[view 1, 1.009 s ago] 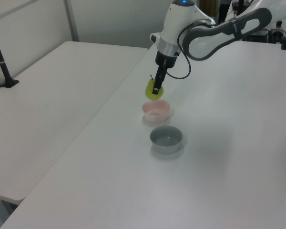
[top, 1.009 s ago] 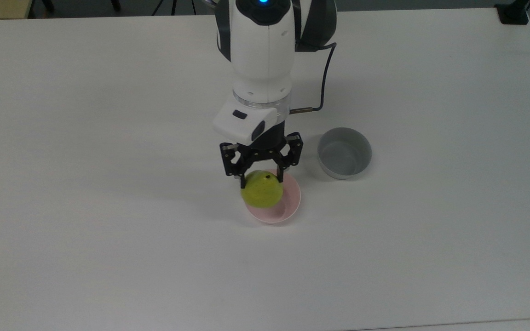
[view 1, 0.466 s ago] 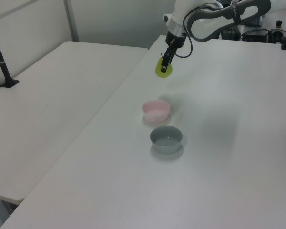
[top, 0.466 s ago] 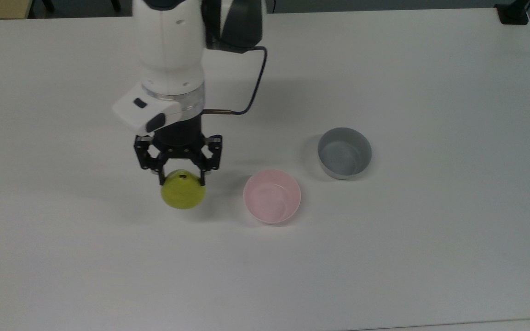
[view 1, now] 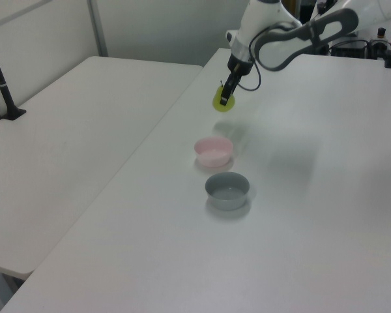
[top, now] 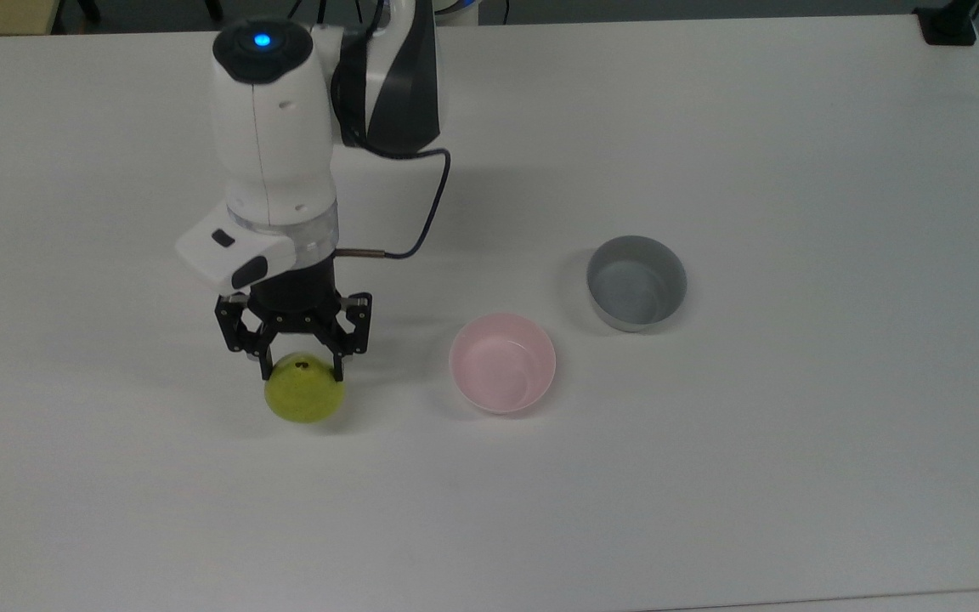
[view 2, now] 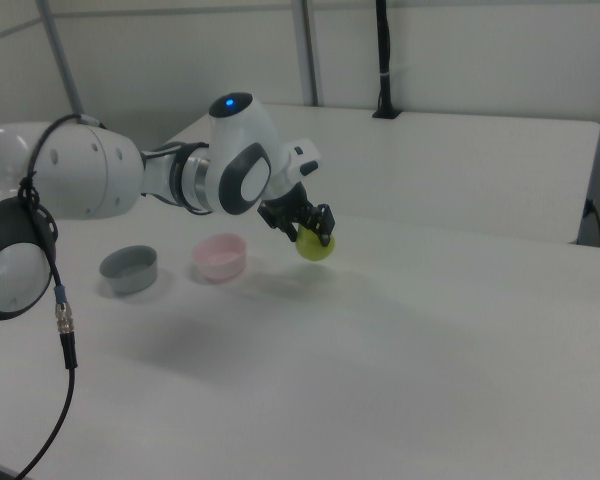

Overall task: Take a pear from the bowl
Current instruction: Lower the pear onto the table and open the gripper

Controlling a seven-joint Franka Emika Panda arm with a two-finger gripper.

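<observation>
- Fingers [top: 338,361] of the gripper [top: 301,367] were clamped on either side of the pear [top: 304,389], near its top, so the fruit hung below them.
- The pear was held above the table [top: 710,476], well apart from the pink bowl [top: 502,363], which sat empty on the top view's right; the lift looked done.
- A grey bowl [top: 636,282] stood beyond, also empty.
- The pear was rounded, yellow-green, smooth-skinned, with a dark stem spot on top.

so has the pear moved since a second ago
Yes. The pear, held in the gripper, was over the pink bowl a second ago; now it sits well off toward the top view's left of that bowl, which has stayed put.
</observation>
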